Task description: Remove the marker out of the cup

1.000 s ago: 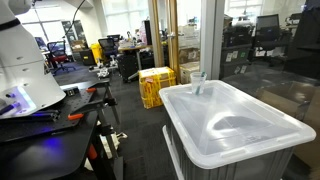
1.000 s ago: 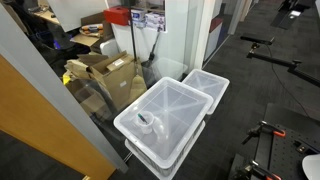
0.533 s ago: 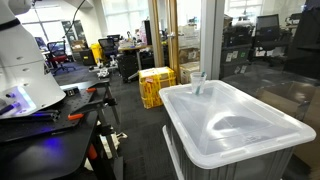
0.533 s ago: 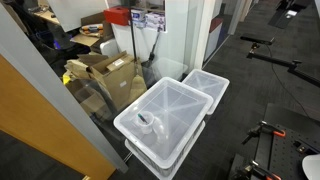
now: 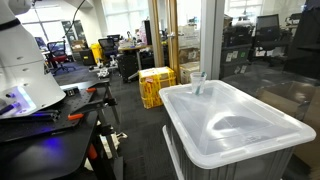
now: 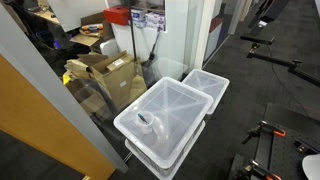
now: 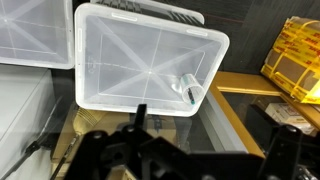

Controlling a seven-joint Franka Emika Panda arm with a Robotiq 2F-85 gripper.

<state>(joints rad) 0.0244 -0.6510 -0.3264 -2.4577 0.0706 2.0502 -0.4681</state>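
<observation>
The cup (image 7: 186, 89) is small and translucent and stands near one corner of the big white bin's lid (image 7: 130, 60). The dark teal marker (image 7: 188, 97) sticks in it. The cup also shows in both exterior views (image 5: 197, 82) (image 6: 148, 123), where the marker is small but can be made out. My gripper (image 7: 205, 140) is a dark shape at the bottom of the wrist view. It is open and empty, well above the lid and off to the side of the cup. It shows in only one exterior view.
A second white bin (image 6: 207, 86) stands against the first one. A yellow box and cardboard boxes (image 6: 105, 75) stand beyond a wood-framed glass partition (image 7: 240, 110). The robot's white base (image 5: 25, 60) sits on a dark workbench.
</observation>
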